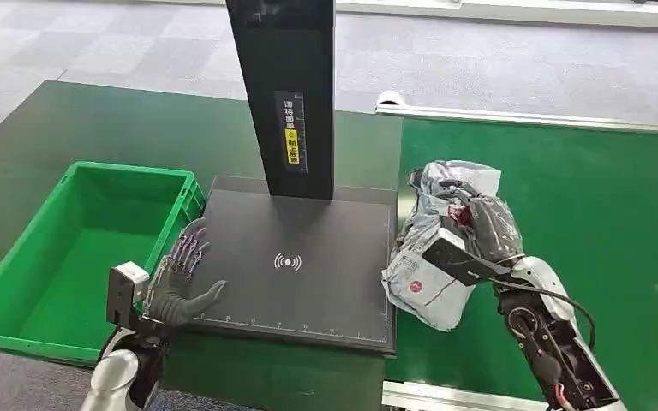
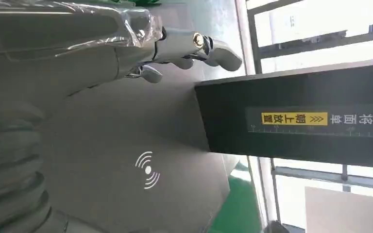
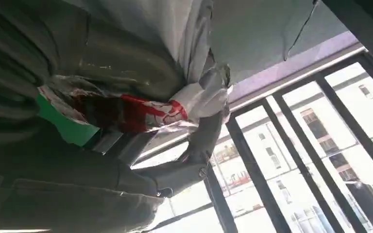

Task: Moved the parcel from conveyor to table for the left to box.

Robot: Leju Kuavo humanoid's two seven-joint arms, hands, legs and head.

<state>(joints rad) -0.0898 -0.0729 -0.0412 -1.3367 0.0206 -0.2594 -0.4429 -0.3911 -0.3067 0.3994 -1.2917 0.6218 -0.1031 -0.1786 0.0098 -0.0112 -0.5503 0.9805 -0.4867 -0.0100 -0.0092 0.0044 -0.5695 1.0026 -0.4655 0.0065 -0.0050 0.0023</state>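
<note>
1. Over on the conveyor [image 1: 583, 214] side, your right hand [image 1: 484, 227] has its dark fingers [image 1: 490, 214] wrapped over the top of the parcel [image 1: 433, 257], a crumpled grey mailer with red print, and is gripping it.
2. Look where the parcel sits: at the green belt's near-left edge, just beside the black scanner pad [image 1: 300, 265]. I can't tell whether it is lifted or resting on the belt.
3. From the right wrist view you see the bag's plastic [image 3: 141, 109] bunched tight against the palm, so the hold looks like a squeeze on soft wrapping, not on a firm edge. Expect it to sag.
4. Your left hand [image 1: 180, 278] is at the pad's left edge, fingers [image 1: 190, 250] spread and holding nothing. My read: it's parked there to receive.
5. Beside that hand stands the green crate [image 1: 17, 330] on the desk [image 1: 94, 128], ready for boxing.
6. Mind the black post [image 1: 287, 94] rising from the pad's far edge; you'll want to carry the parcel across in front of it.
</note>
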